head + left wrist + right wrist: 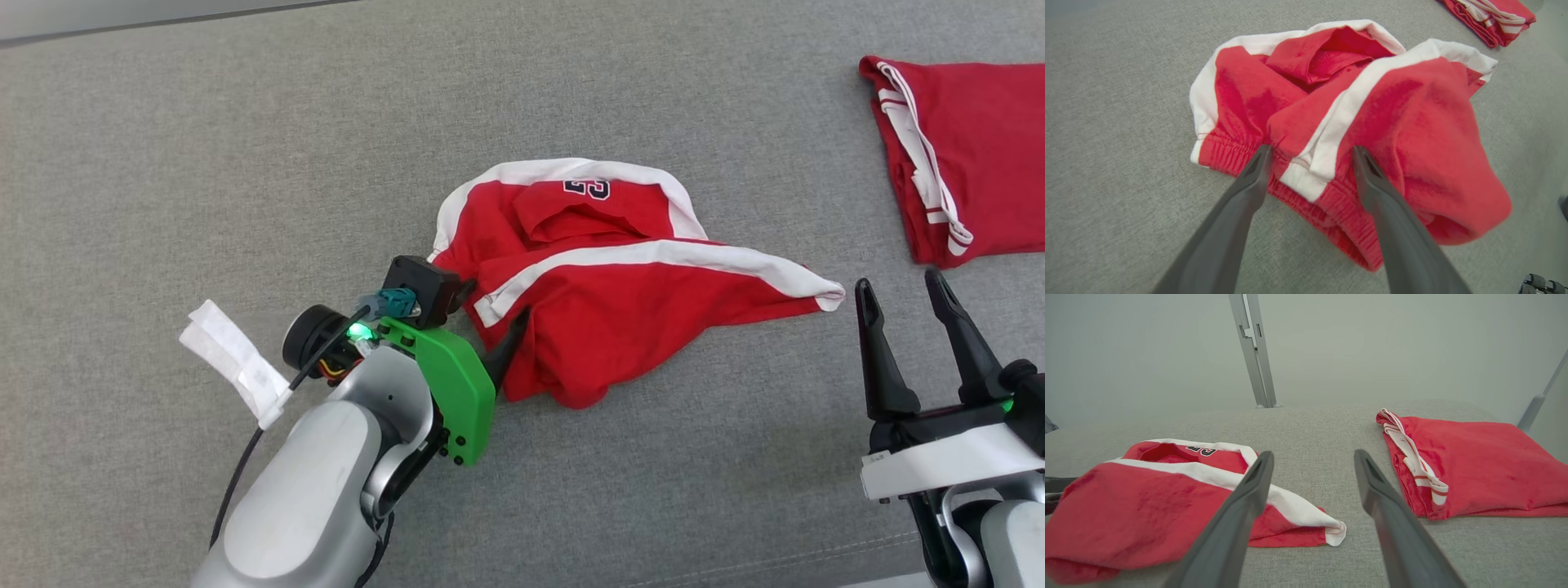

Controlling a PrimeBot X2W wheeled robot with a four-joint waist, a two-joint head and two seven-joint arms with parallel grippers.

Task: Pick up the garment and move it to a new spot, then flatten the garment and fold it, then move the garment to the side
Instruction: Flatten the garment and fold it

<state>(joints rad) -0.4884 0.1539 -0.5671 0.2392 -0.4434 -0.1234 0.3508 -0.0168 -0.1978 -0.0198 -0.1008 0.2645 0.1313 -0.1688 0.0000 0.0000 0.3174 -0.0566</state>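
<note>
1. Red shorts (620, 327) with white side stripes lie crumpled near the middle of the grey fabric surface (245, 163), one leg thrown out towards the robot's right.
2. Left gripper (1311, 150) is at the near-left edge of the heap, its fingers spread wide with nothing clamped. The tips sit either side of the elastic waistband (1229, 157) where a white stripe ends. I cannot tell if they touch the cloth.
3. Right gripper (898, 282) is also spread and empty. It stands just off the tip of that leg, and a folded red garment (963, 155) lies well beyond it.
4. Step in hand looks like a pick-up. The thick gathered waistband should hold better than a loose fold, so it is best to close on that and take both layers.
5. Best to lift straight and high, since the trailing leg could drag.
6. Writing: dark digits (586, 188) near the far hem, perhaps "23", half hidden by a fold.
7. White tag (233, 351) on the left arm's cable, no legible text.
</note>
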